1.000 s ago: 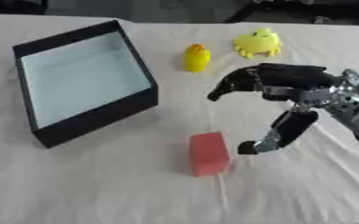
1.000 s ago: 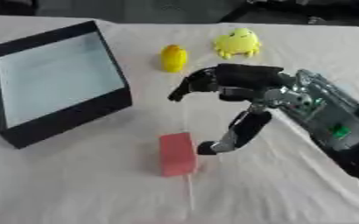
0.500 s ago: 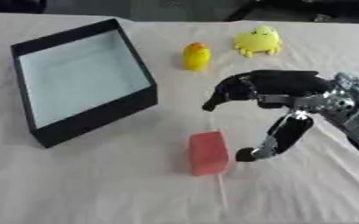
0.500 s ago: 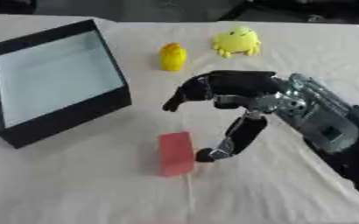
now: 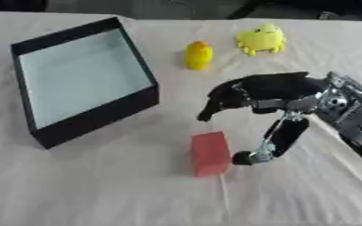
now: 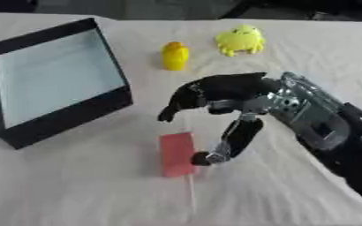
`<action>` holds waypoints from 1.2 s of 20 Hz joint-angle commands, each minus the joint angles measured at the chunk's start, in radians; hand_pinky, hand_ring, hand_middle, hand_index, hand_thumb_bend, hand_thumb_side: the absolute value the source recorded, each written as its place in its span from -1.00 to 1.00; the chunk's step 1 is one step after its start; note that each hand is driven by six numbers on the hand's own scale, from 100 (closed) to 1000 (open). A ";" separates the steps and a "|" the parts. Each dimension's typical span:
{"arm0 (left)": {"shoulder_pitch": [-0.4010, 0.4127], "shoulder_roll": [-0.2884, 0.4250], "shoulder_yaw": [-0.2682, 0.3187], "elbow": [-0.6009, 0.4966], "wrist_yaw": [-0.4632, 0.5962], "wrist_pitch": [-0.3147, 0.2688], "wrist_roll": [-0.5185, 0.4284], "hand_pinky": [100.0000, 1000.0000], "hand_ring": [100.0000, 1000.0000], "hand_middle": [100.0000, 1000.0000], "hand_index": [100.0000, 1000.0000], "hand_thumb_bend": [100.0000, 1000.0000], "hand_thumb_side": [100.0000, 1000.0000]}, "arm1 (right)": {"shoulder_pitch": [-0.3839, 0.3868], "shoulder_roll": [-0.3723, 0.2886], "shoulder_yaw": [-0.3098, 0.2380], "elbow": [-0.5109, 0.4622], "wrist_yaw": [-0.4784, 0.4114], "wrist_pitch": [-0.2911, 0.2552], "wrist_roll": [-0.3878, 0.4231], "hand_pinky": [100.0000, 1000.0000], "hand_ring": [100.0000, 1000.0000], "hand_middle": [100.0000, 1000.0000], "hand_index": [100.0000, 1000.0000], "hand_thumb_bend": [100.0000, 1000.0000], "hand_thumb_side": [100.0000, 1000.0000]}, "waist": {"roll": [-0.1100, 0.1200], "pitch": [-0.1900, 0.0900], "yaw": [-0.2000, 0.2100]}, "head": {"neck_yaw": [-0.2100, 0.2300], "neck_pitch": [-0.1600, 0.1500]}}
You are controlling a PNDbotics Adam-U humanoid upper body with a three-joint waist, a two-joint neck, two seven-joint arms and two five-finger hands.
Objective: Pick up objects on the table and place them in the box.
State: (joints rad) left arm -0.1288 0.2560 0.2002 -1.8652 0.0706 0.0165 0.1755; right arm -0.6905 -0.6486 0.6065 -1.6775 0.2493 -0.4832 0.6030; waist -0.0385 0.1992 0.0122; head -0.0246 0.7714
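The red block [image 5: 210, 153] stands upright on the white table cloth [image 5: 99, 190], in front of the black box [image 5: 82, 79] and off its near right corner, well apart from it. The right hand [image 5: 270, 92] hangs over the block from the right, spread wide: its fingers [image 5: 219, 99] curl down above and behind the block without reaching it, while the thumb [image 5: 270, 143] points down with its tip touching, or just beside, the block's right face. The hand holds nothing. The box sits empty, its pale floor showing, tilted askew at the left of the cloth. Beyond the block, a small yellow rounded toy [image 5: 198, 55] stands just right of the box's far corner, and a yellow-green figure [image 5: 261, 39] lies further right of it. The right eye view shows more of the silver and black forearm [image 6: 323, 128] behind the hand; the left eye view cuts it off at the picture's edge. The left hand shows in neither view.
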 commanded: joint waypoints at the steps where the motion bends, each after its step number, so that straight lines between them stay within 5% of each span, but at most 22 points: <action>1: -0.008 0.024 0.000 -0.013 0.000 -0.002 -0.008 0.71 0.44 0.51 0.56 -0.85 0.73 | -0.015 0.003 0.000 0.006 -0.005 0.002 0.036 0.82 0.60 0.40 0.80 -0.43 -0.39 | 0.005 -0.010 0.003 | 0.000 -0.001; 7: -0.006 0.022 -0.001 -0.012 -0.001 0.000 -0.015 0.71 0.44 0.51 0.56 -0.85 0.74 | -0.018 0.018 0.005 0.031 -0.001 0.018 0.104 0.84 0.59 0.40 0.80 -0.53 -0.24 | 0.005 -0.009 0.005 | -0.001 -0.001; 12: -0.002 0.019 -0.002 -0.011 -0.004 0.001 -0.023 0.72 0.44 0.51 0.56 -0.85 0.74 | -0.015 0.031 0.002 0.046 0.000 0.029 0.132 0.85 0.55 0.37 0.83 -0.43 -0.28 | 0.006 -0.006 0.006 | -0.003 -0.001; 21: -0.006 0.012 0.000 -0.014 -0.008 0.002 -0.026 0.72 0.44 0.51 0.56 -0.85 0.75 | 0.002 0.043 0.005 0.064 0.008 0.043 0.192 0.98 0.55 0.39 0.92 -0.68 -0.19 | 0.006 0.008 0.009 | -0.006 -0.001; 24: -0.005 0.009 0.001 -0.014 -0.009 0.004 -0.027 0.72 0.44 0.51 0.56 -0.85 0.75 | 0.006 0.044 -0.007 0.058 0.017 0.035 0.194 0.98 0.55 0.40 0.92 -0.53 -0.29 | 0.006 0.012 0.009 | -0.005 -0.001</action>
State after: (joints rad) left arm -0.1277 0.2543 0.1999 -1.8627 0.0656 0.0207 0.1528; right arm -0.6813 -0.5925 0.6062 -1.6193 0.2544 -0.4161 0.7587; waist -0.0357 0.2210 0.0203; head -0.0284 0.7714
